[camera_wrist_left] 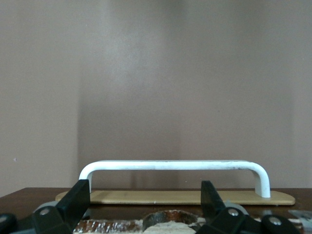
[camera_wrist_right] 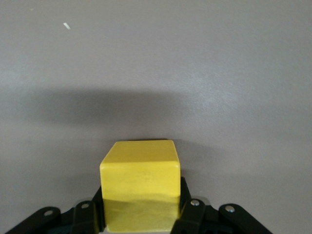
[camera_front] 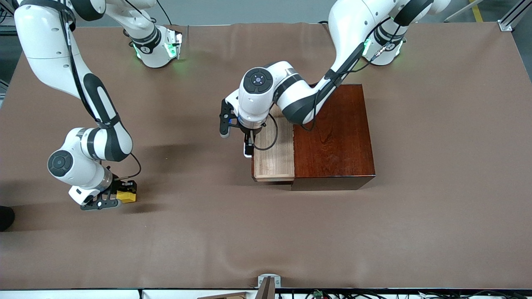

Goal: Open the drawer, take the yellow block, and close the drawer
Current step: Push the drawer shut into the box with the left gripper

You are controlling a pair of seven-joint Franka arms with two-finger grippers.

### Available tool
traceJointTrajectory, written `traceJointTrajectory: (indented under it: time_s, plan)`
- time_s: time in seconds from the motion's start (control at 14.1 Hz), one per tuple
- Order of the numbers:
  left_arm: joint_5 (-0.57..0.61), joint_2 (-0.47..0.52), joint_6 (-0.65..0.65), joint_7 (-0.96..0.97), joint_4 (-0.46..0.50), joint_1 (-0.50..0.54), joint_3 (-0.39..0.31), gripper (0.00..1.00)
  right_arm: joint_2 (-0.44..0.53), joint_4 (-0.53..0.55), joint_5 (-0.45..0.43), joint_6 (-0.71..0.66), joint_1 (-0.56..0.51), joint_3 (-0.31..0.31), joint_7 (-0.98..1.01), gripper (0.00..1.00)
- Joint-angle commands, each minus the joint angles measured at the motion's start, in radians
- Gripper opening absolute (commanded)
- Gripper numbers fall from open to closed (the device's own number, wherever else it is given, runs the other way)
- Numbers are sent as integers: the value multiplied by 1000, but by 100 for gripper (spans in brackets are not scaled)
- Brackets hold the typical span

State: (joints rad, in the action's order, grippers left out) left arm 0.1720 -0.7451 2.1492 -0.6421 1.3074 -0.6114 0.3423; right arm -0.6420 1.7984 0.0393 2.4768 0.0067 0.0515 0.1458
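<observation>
The dark reddish-brown box (camera_front: 334, 133) stands mid-table, and its pale-wood drawer (camera_front: 274, 160) is slid out toward the right arm's end; the tray's visible floor is bare. My left gripper (camera_front: 248, 146) hangs at the drawer's front, open. In the left wrist view its black fingers (camera_wrist_left: 78, 199) stand wide apart just short of the white bar handle (camera_wrist_left: 170, 165), without touching it. My right gripper (camera_front: 119, 196) is low over the cloth near the right arm's end, shut on the yellow block (camera_front: 126, 196). The block (camera_wrist_right: 141, 183) fills the space between the right gripper's (camera_wrist_right: 140, 207) pads.
A brown cloth (camera_front: 374, 232) covers the whole table. A metal bracket (camera_front: 268, 282) sits at the edge nearest the front camera. A dark object (camera_front: 5, 218) pokes in at the right arm's end of the table.
</observation>
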Motion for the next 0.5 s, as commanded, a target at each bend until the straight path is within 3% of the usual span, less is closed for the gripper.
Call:
traceJointTrajectory:
  time_s: [0.0, 0.07, 0.43]
  plan:
    - [21, 1, -106, -7, -25, -33, -48, 100, -8, -21, -18, -16, -11, -16, -75, 56]
    - [21, 1, -127, -7, -25, -33, -54, 100, -8, -21, -18, -16, -19, -16, -77, 100]
    - [64, 10, -233, -7, -28, -33, -77, 100, -7, -17, -18, -16, -20, -16, -71, 100]
